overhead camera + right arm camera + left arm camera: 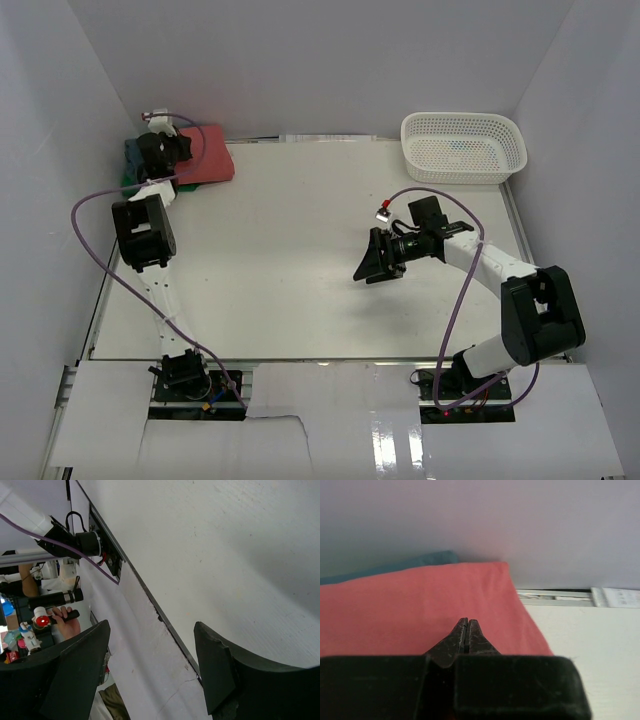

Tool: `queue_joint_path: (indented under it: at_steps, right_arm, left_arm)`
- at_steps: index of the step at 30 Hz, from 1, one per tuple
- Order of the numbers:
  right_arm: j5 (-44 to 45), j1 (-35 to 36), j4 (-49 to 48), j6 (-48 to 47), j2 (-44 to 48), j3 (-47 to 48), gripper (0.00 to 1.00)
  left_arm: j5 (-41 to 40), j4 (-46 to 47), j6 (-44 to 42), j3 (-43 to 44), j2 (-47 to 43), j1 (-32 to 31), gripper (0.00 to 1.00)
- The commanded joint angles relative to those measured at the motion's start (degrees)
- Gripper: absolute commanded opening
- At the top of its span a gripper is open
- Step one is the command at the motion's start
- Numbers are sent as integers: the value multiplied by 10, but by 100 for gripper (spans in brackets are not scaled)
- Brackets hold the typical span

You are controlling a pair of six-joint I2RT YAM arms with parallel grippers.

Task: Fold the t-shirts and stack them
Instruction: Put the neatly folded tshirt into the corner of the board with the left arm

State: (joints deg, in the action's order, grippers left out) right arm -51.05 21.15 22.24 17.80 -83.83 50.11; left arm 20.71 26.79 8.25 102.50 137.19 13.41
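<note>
The folded coral-red t-shirt [208, 158] lies on top of a stack at the table's far left corner. The slate-blue t-shirt [132, 152] shows under it at the left, with a sliver of the green t-shirt [127, 181] at the stack's near left edge. In the left wrist view the red shirt [420, 605] fills the middle and the blue one [415, 562] peeks out behind. My left gripper [160, 150] is over the stack, its jaws shut on the red cloth [465, 623]. My right gripper [370, 262] is open and empty above the bare table middle [152, 630].
A white mesh basket [463, 147] stands at the far right corner. White walls close in the table at the back and both sides. The left arm's purple cable [90, 240] loops over the table's left edge.
</note>
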Motion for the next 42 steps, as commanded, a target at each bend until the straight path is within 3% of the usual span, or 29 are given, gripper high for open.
queue_joint_path:
  at_steps: [1,8,15,32,42]
  right_arm:
    - [-23,5,-13,2,-5,-5,75]
    - [-33,5,-8,-2,-19,-4,75]
    - [-41,6,-5,-4,-22,-2,75]
    - [-43,7,-5,-1,-14,-8,75]
    - [-42,8,-6,2,-4,-12,75]
  left_arm:
    - [-63,61,-46,-11,5,0,0]
    - [-163,130,-79,-85,1,-1,0]
    - [-326,218,-117,-157,-16,0,0]
    - [-229,189,-55,-125,-11,51,0]
    - [-127,117,-9,-78,21,63,0]
